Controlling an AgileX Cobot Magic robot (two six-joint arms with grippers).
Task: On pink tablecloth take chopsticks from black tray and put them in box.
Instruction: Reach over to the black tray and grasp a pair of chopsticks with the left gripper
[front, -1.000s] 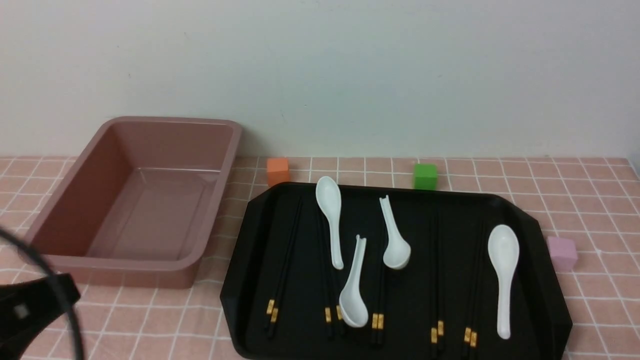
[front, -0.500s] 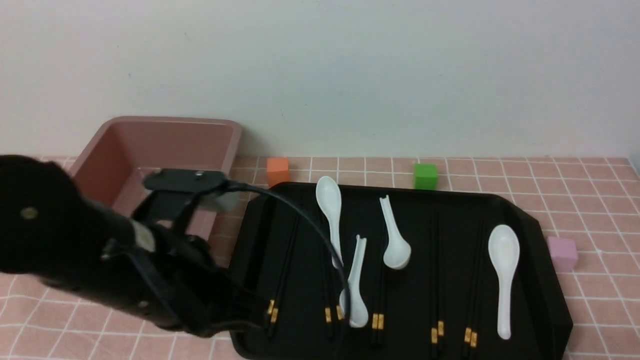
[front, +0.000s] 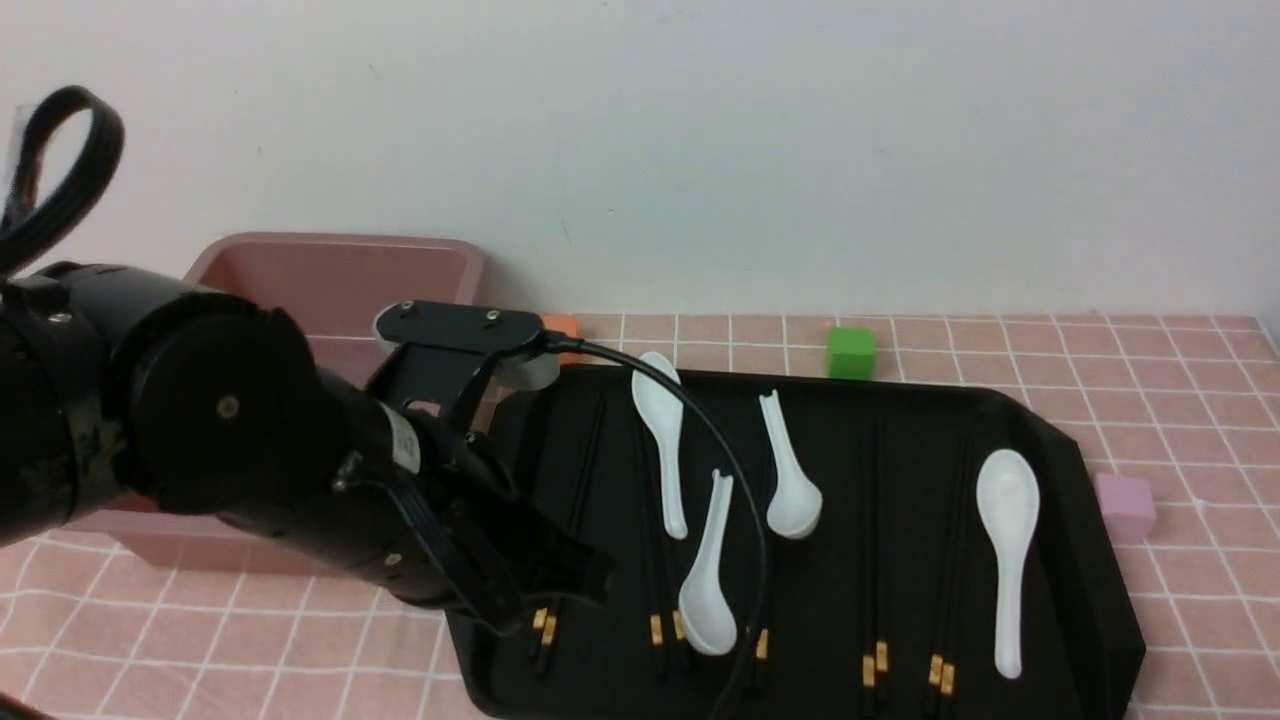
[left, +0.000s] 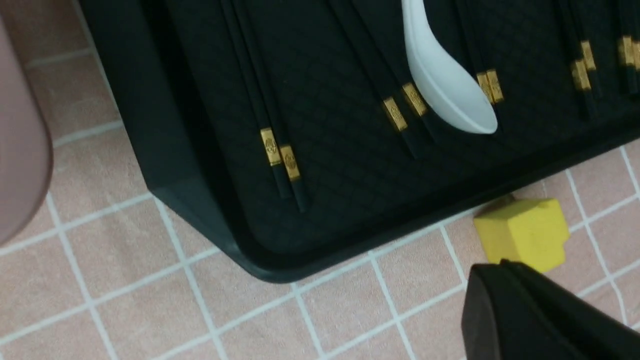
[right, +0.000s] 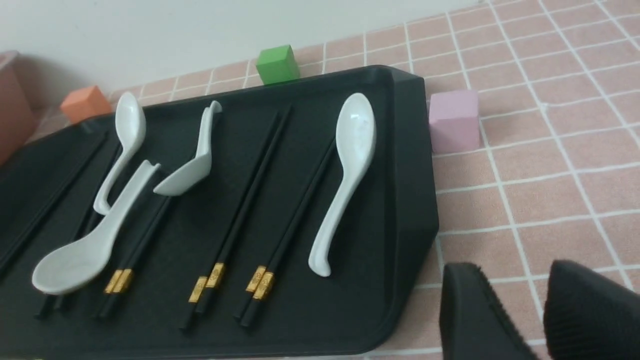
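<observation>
Five pairs of chopsticks (front: 572, 520) lie lengthwise on the black tray (front: 1110, 590), their gold-banded ends toward me. Four white spoons (front: 1005, 560) lie among them, one with its bowl between the bands of the second and third pairs from the left. The box (front: 330, 243) stands to the tray's left on the pink tablecloth (front: 1180, 400) covering the desk, and my left arm hides much of it. My left end effector (front: 555, 585) hangs over the tray's near left corner, just beside the banded ends of the leftmost pair, which lies flat on the tray. The left wrist view catches only one finger (left: 520, 310), but the end effector is shut. My right end effector (right: 515, 270) is above the cloth off the tray's near right corner, its fingers a narrow gap apart and holding nothing. A green cube (front: 851, 352) sits beyond the far rim, a pink cube (front: 1125, 505) just beside the right rim, and a yellow cube (left: 522, 230) just beside the near rim.
</observation>
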